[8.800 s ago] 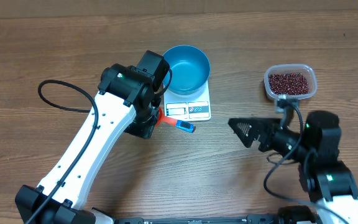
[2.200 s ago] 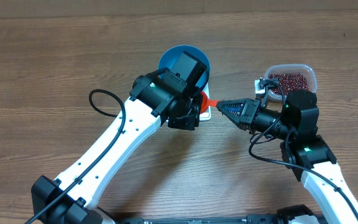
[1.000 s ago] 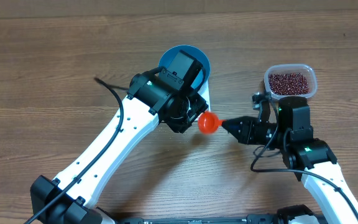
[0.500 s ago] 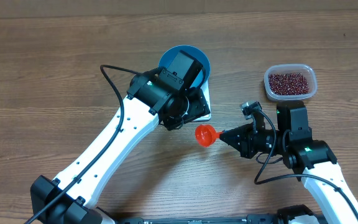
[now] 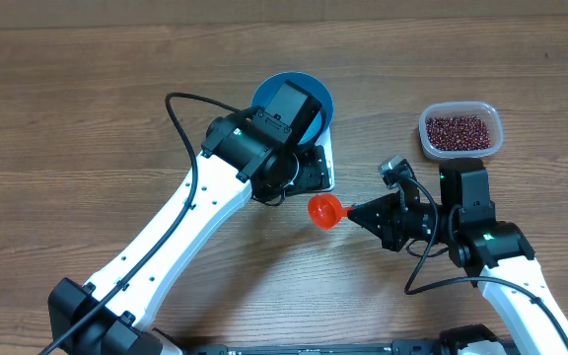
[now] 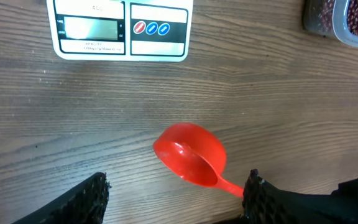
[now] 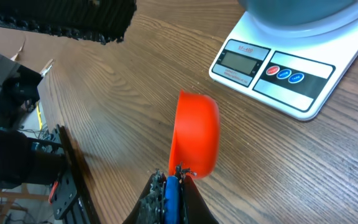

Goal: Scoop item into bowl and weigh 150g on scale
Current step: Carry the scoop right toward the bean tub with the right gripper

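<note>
The right gripper (image 7: 173, 186) is pinched tight on the handle of a red scoop (image 6: 191, 152). The scoop's cup is empty and sits over the table (image 5: 67, 99), near the front of the scale (image 6: 120, 28). The left gripper (image 6: 178, 186) is wide open and holds nothing. In its own camera the scoop shows between its two fingers (image 6: 98, 193). The blue bowl (image 7: 297, 12) stands on the scale. The beans (image 5: 459, 130) lie in a clear tub (image 5: 498, 133) — well apart from the bowl.
</note>
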Robot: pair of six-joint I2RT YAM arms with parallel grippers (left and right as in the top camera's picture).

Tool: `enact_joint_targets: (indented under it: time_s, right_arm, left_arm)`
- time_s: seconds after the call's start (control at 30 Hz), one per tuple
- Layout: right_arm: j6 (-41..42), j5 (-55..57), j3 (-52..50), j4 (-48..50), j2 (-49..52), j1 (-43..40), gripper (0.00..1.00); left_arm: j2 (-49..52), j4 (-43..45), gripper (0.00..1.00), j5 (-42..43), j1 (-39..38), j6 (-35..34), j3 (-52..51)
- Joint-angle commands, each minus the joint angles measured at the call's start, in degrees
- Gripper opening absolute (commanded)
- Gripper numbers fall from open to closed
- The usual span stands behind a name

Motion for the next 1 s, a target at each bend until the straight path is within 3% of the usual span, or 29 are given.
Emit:
enact_joint_targets:
  time_s: [0.0, 0.17, 0.33, 0.47, 0.67, 0.7, 0.73, 0.83, 0.97]
  right_arm:
    - [-0.2, -0.9, 1.0, 0.7, 0.0, -0.2, 0.04]
    - [4.3, 0.7, 1.0, 2.6, 0.0, -0.2, 0.04]
    - [11.7, 11.4, 1.0, 2.7, 0.0, -0.2, 0.04]
    - [13.2, 15.1, 1.0, 2.4, 0.0, -0.2, 0.04]
    - [14.4, 20.4, 2.2, -0.3, -0.2, -0.2, 0.04]
    - [14.4, 22.0, 2.6, -1.6, -0.2, -0.2, 0.04]
    - [14.4, 23.8, 3.1, -3.4, -0.2, -0.2, 0.04]
    - [14.4, 28.6, 4.6, -7.7, -0.4, -0.2, 0.04]
    - [16.9, 32.0, 5.6, -9.4, -1.2, -0.2, 0.04]
  left_arm:
    - [0.4, -0.3, 0.72, -0.8, 0.2, 2.8, 0.6]
    - [0.4, -0.3, 0.71, -0.8, 0.2, 4.2, 0.6]
    - [0.4, 0.0, 0.71, -3.2, 0.2, 5.7, 0.6]
    - [0.4, 0.1, 0.78, -5.4, 0.2, 5.7, 0.6]
    - [0.4, 0.5, 0.8, -5.3, 0.2, 5.8, 0.6]
    - [0.4, 0.4, 0.77, -5.2, 0.2, 6.1, 0.6]
    - [0.4, 0.4, 0.65, -5.0, 0.2, 6.9, 0.6]
    - [0.4, 0.4, 0.04, -5.1, 0.2, 8.5, 0.6]
    - [0.4, 0.8, 0.04, -6.1, 0.2, 12.0, 0.6]
